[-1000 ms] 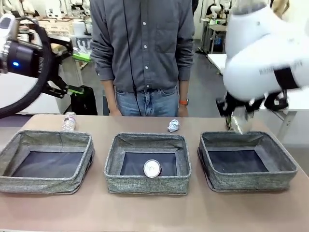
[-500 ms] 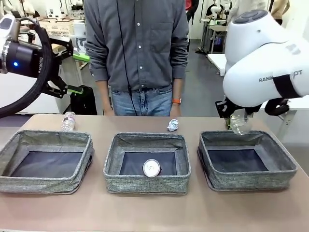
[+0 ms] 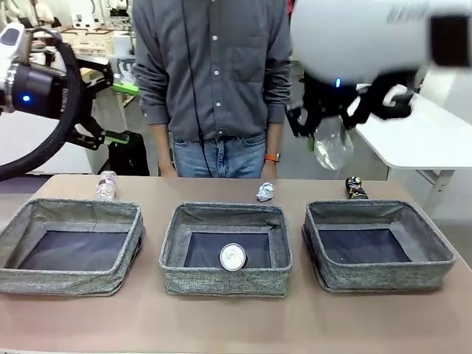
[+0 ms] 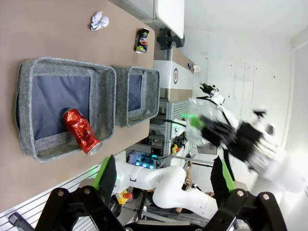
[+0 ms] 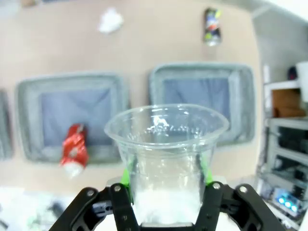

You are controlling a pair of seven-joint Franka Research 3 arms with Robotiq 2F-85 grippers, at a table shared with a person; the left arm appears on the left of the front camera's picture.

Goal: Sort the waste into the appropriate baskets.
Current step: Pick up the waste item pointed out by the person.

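Note:
My right gripper (image 3: 330, 136) is shut on a clear plastic cup (image 3: 332, 150), high above the table's far side between the middle basket (image 3: 225, 280) and the right basket (image 3: 383, 274). In the right wrist view the cup (image 5: 166, 149) sits between the green pads (image 5: 126, 175). A red can (image 3: 231, 257) lies in the middle basket. A paper ball (image 3: 265, 192), a dark can (image 3: 356, 188) and a crushed bottle (image 3: 105, 184) lie beyond the baskets. At upper left my left gripper (image 3: 118, 110) hangs open, holding nothing. The left basket (image 3: 59, 280) has nothing in it.
A person in a grey shirt stands at the far edge behind the middle basket, hands down. The left wrist view looks down past my left gripper (image 4: 163, 175) on the red can (image 4: 82, 137), the dark can (image 4: 141, 40) and the paper ball (image 4: 99, 20).
My right arm has risen and swung left with the cup, away from the right basket's far edge. The dark can behind that basket has come into view. The left arm holds still.

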